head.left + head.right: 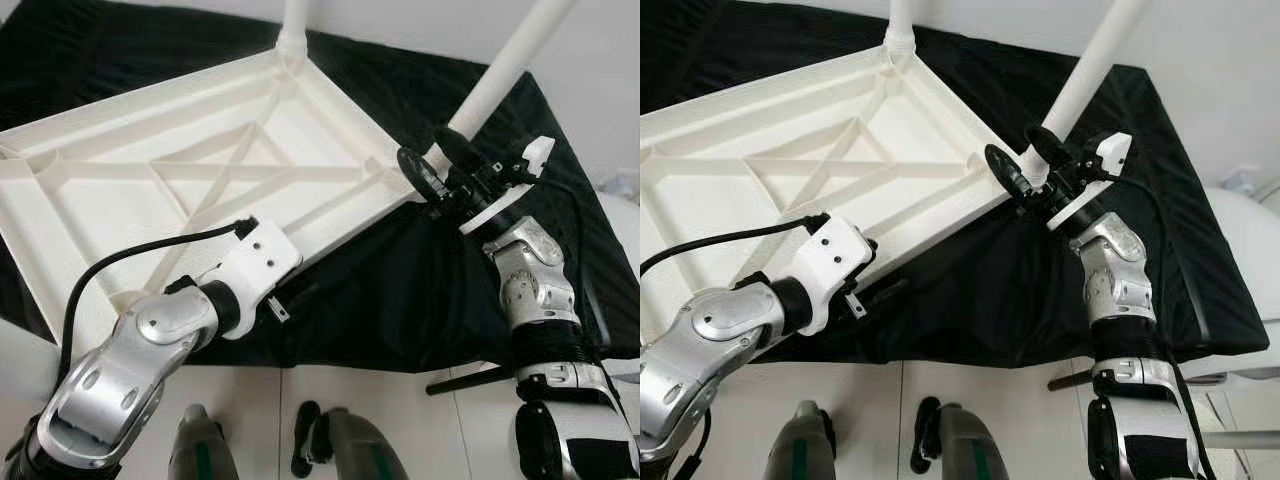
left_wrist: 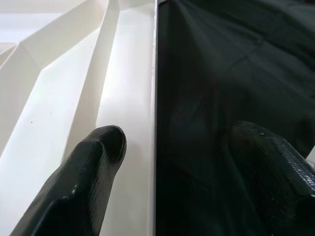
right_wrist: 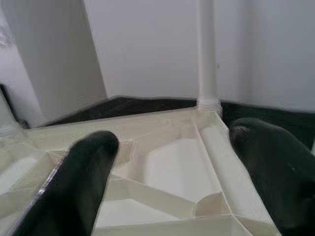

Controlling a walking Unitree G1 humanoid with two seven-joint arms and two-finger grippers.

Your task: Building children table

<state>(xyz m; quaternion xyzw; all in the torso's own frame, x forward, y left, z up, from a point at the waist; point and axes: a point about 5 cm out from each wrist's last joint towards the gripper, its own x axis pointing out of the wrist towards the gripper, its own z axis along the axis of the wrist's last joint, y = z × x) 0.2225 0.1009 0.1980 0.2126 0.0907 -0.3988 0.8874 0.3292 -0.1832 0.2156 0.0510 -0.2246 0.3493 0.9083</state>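
Observation:
A white plastic tabletop (image 1: 150, 170) lies upside down on a black cloth (image 1: 420, 300), its ribbed underside facing up. One white leg (image 1: 295, 30) stands in the far corner and another (image 1: 510, 60) rises at the right corner. My right gripper (image 1: 437, 165) is at the foot of that right leg, hiding its base. In the right wrist view its fingers (image 3: 83, 177) are spread, with the underside and far leg (image 3: 206, 54) beyond them. My left gripper (image 2: 172, 147) is open and straddles the tabletop's near rim (image 2: 153, 98), one finger over white plastic and the other over cloth.
The cloth ends just past the tabletop's near edge, where pale floor tiles (image 1: 400, 420) begin. A black rod (image 1: 470, 380) lies on the floor by my right arm. My own legs (image 1: 350, 445) are below. A white rounded object (image 1: 1245, 240) sits at the far right.

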